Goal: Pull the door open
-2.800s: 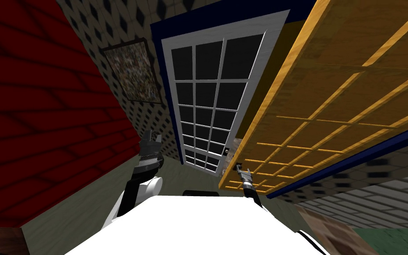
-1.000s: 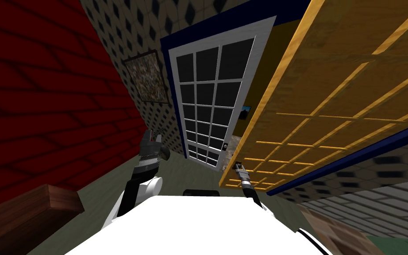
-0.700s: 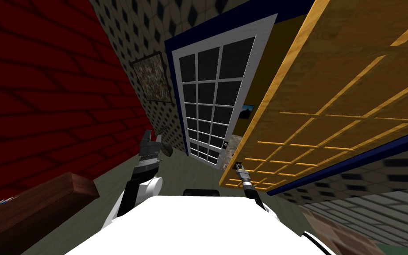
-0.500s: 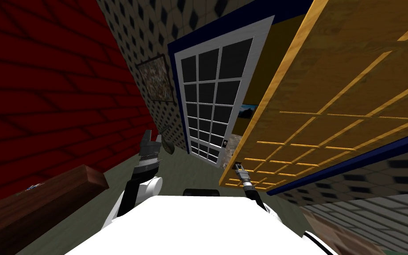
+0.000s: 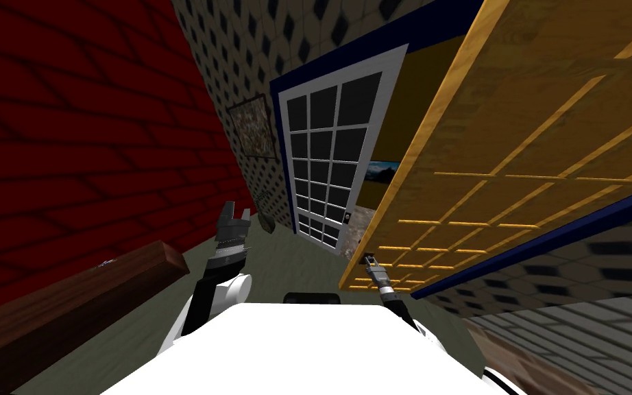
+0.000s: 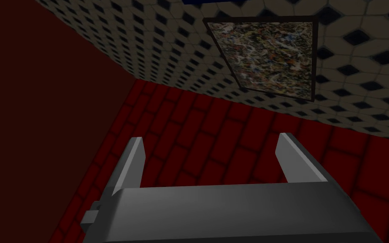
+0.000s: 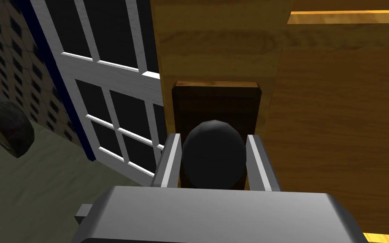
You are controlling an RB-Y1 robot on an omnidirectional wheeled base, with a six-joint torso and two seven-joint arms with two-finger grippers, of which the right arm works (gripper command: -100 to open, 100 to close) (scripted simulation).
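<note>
The yellow wooden panelled door (image 5: 513, 171) stands ajar, its free edge toward me. My right gripper (image 5: 369, 259) is at that edge, low down. In the right wrist view my right gripper (image 7: 214, 137) is shut on the round black door knob (image 7: 214, 156), one finger pressed to each side. The knob sits on a dark plate (image 7: 214, 105) on the wooden door (image 7: 337, 126). My left gripper (image 5: 236, 214) is raised at my left, away from the door. Its fingers stand open with nothing between them (image 6: 212, 141).
A white glazed door (image 5: 328, 158) in a blue frame stands beyond the wooden door's edge. A red brick wall (image 5: 68, 137) runs along my left, with a brown wooden piece of furniture (image 5: 68, 308) low beside me. A grey object (image 5: 266, 221) lies on the floor near the wall.
My view has swung: the brown furniture has slid in at the left. The gap past the wooden door's edge has widened, showing a small picture behind. The right gripper stays on the knob.
</note>
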